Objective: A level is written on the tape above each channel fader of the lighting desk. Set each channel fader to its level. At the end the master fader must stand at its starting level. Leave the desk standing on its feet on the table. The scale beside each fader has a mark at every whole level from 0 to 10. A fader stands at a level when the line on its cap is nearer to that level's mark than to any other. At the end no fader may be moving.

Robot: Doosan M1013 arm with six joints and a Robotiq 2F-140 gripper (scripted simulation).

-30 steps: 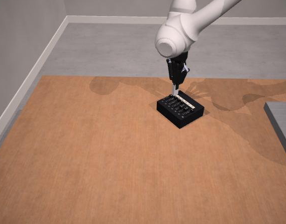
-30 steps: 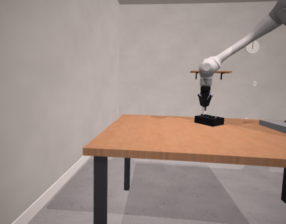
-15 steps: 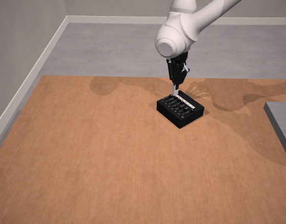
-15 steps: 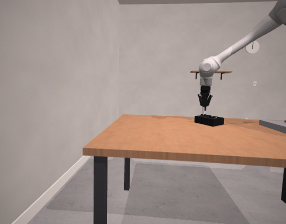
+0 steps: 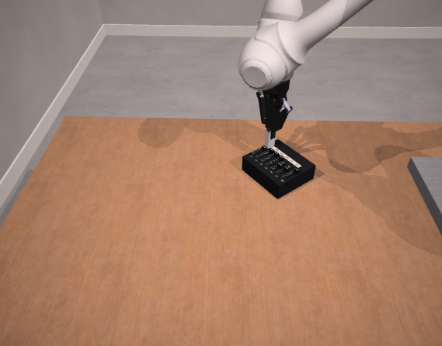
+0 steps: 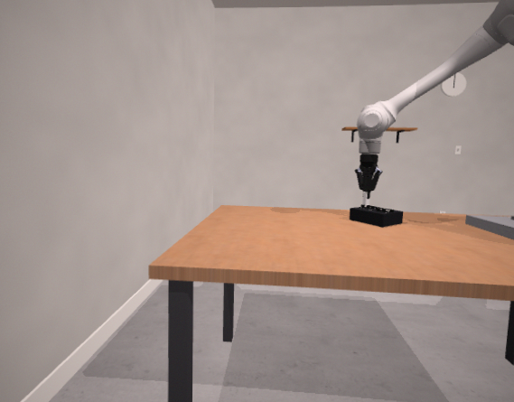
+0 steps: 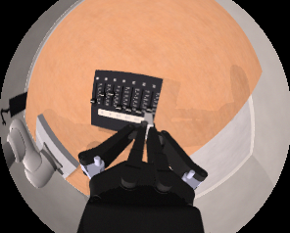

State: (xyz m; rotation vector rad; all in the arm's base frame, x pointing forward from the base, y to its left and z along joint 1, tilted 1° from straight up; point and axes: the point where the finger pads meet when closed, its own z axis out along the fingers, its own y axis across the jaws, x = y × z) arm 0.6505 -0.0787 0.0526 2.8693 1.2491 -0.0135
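The black lighting desk (image 5: 278,179) (image 6: 376,216) (image 7: 126,98) stands on its feet on the wooden table (image 5: 145,228) (image 6: 304,252). It has a row of several faders and a pale tape strip (image 5: 290,157) (image 7: 116,115) along one edge. My gripper (image 5: 269,142) (image 6: 366,199) (image 7: 147,118) is shut on a small light grey piece that sticks out past the fingertips. It points straight down, its tips just above or touching the desk's far corner, near the end fader and the tape strip. The fader levels and tape numbers are too small to read.
A grey slab (image 5: 434,186) (image 6: 494,223) lies at the table's right edge. The arm reaches in from the upper right. A wall shelf (image 6: 406,129) and a clock (image 6: 453,84) hang on the back wall, far behind the desk.
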